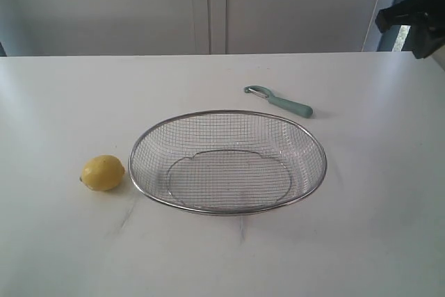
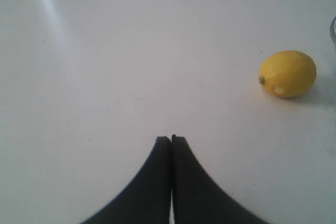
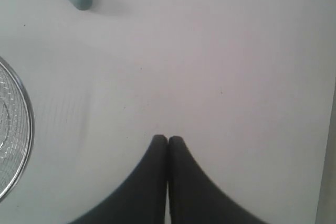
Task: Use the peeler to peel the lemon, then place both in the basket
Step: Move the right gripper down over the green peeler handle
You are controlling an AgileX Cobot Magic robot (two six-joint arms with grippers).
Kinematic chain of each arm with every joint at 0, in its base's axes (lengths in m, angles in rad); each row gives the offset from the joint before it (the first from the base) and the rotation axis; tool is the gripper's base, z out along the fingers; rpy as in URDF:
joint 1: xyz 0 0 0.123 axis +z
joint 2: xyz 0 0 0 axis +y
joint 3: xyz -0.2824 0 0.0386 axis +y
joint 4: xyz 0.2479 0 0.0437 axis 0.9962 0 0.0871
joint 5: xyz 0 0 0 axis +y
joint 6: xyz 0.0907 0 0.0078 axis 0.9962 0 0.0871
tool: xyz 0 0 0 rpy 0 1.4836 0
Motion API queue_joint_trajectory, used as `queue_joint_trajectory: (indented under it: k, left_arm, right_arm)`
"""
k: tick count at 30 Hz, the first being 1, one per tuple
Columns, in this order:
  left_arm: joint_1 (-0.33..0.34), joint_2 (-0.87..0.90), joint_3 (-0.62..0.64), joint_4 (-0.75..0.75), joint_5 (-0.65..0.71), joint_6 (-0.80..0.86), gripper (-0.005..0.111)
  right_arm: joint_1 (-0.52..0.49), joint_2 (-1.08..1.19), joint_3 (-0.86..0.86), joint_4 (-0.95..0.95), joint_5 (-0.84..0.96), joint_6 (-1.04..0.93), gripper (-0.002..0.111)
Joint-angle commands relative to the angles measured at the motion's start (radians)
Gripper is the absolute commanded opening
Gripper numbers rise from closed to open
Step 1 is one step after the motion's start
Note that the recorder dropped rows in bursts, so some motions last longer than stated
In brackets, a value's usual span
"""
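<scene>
lemon (image 1: pixel 103 172): whole and unpeeled, on the table (image 1: pixel 375 206) just beside the basket's left end, not touching it.

peeler (image 1: pixel 279 101): flat on the table behind the basket, near the far rim but apart from it. metal head to the left, teal handle to the right.

basket (image 1: pixel 229 111): wire mesh, mid-table, nothing in it.

left gripper (image 2: pixel 171 139): jaws together, holding nothing, over bare table. the lemon lies ahead and off its line, well apart.

right gripper (image 3: pixel 168 139): jaws together, holding nothing. its view shows only the peeler's handle tip and a slice of basket rim.

stage, judged: nothing begun; both pickups are to come.

hazards, judged:
- jaws brought down together would shove either thing rather than take it; they must part first.
- the lemon is round and loose on a smooth top. an off-centre pinch could squirt it away or roll it against the basket.
- the peeler is slim and lies low. fingers may scrape the table or catch only the handle end, so it pivots; a skewed hold sets the blade at a poor angle.
- peeling brings both grippers close. they could knock each other, the blade could skid on the rind, or the lemon could twist in the grip.
- the basket looks light; an arm clipping the rim could slide it.
</scene>
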Motion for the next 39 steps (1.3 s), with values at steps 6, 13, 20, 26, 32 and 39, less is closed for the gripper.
queue_joint_trajectory:
  k: [6,13,20,26,32,39]
  left_arm:
    - [0.001,-0.005,0.004,0.0,-0.001,-0.009,0.0]
    - [0.001,-0.005,0.004,0.0,-0.001,-0.009,0.0]
    - [0.001,-0.005,0.004,0.0,-0.001,-0.009,0.0]
    - [0.001,-0.005,0.004,0.0,-0.001,-0.009,0.0]
    - [0.001,-0.005,0.004,0.0,-0.001,-0.009,0.0]
    - [0.001,-0.005,0.004,0.0,-0.001,-0.009,0.0]
  right_arm:
    - [0.11,0.138,-0.149,-0.014,0.005,-0.056,0.0]
    - [0.18,0.253,-0.244,-0.011,0.005,-0.162,0.0]
    - [0.197,0.32,-0.248,-0.007,0.005,-0.348,0.0]
    - [0.197,0.36,-0.248,-0.005,-0.099,-0.556,0.0]
    - [0.197,0.404,-0.248,0.04,-0.174,-0.695,0.007]
    - [0.197,0.473,-0.248,0.069,-0.307,-0.755,0.035]
